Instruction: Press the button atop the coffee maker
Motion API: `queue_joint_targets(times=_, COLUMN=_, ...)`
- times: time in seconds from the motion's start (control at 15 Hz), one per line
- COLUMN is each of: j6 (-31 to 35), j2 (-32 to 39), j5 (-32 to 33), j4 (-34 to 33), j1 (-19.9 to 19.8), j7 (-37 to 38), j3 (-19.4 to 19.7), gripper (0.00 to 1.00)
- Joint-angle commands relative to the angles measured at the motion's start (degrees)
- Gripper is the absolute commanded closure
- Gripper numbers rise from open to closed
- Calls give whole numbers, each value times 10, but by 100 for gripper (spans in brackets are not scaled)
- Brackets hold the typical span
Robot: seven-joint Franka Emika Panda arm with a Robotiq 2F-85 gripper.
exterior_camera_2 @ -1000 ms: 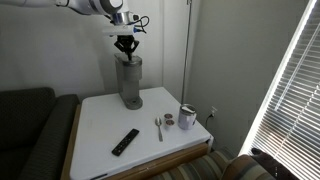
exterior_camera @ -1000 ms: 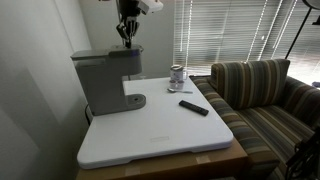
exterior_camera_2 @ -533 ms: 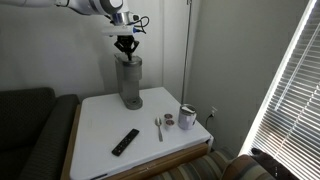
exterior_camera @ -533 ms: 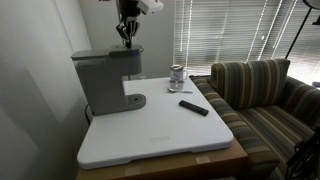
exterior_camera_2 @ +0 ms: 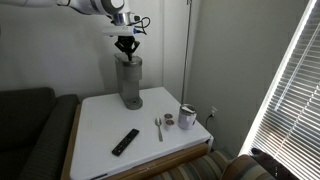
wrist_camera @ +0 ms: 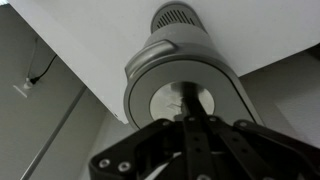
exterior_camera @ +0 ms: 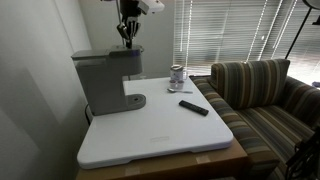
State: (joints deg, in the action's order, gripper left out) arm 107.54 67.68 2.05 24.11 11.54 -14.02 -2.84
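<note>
While the gripper (exterior_camera: 126,41) hangs directly over the coffee maker (exterior_camera: 104,82), its fingers are pressed together, holding nothing (wrist view: tips meet above the round top disc). Machine stands at the white table's (exterior_camera: 160,135) wall-side edge, well apart from the remote (exterior_camera: 194,107).

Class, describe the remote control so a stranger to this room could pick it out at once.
Find the white table with the tall grey coffee maker on it. On the open top toward the striped sofa lies the remote control. It is the only flat, black, oblong thing there; the jar nearby stands upright.
</note>
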Motion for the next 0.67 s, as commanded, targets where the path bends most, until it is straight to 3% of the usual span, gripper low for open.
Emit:
queue_joint_targets(times=0.0, j6=2, j2=15, j5=-16, j4=33, j1=-14, j7=-15, j3=-12, gripper=100)
queue_joint_targets(times=0.6, j6=-27, j2=9, j5=-27, j4=43, j1=-20, j7=-10, j3=-6, gripper=100)
